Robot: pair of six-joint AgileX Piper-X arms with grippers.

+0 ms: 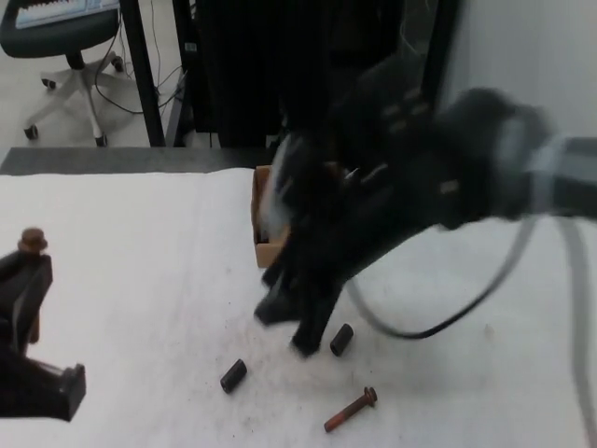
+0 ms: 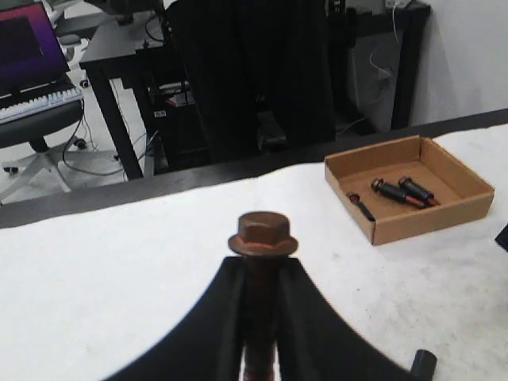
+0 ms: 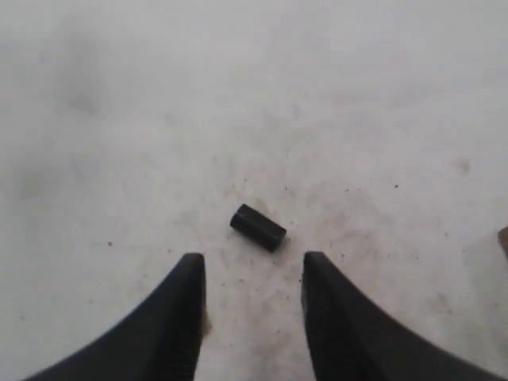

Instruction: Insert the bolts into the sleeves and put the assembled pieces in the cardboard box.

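Nearest, a loose bolt (image 1: 351,410) is lying on the white bench (image 1: 140,280), right of the middle, its head pointing far and right. At the near left edge the left gripper (image 2: 262,274) is clenching a held bolt (image 2: 263,236) by the shank; that bolt is standing upright, its flanged head sitting just above the fingertips. A little farther than the loose bolt and to its left, the left sleeve (image 1: 233,375) is lying on its side, well apart from both grippers; the right sleeve (image 1: 341,339) is lying farther and to the right, just beside the tip of the right arm. The right gripper (image 3: 252,266) is hanging low over the bench near the middle, its fingers (image 3: 178,317) spread and grasping nothing. Its wrist view is showing a sleeve (image 3: 258,227) lying just beyond the gap between the fingertips and touching neither, though I cannot tell which of the two it is. Farthest, the box (image 2: 468,208) is sitting open on the bench beyond the right arm, which is covering part of it in the high view. Inside it, two pieces (image 2: 394,193) are lying side by side, each a bolt in a dark sleeve; a third item (image 2: 359,205) is lying by the left wall, too small to make out.
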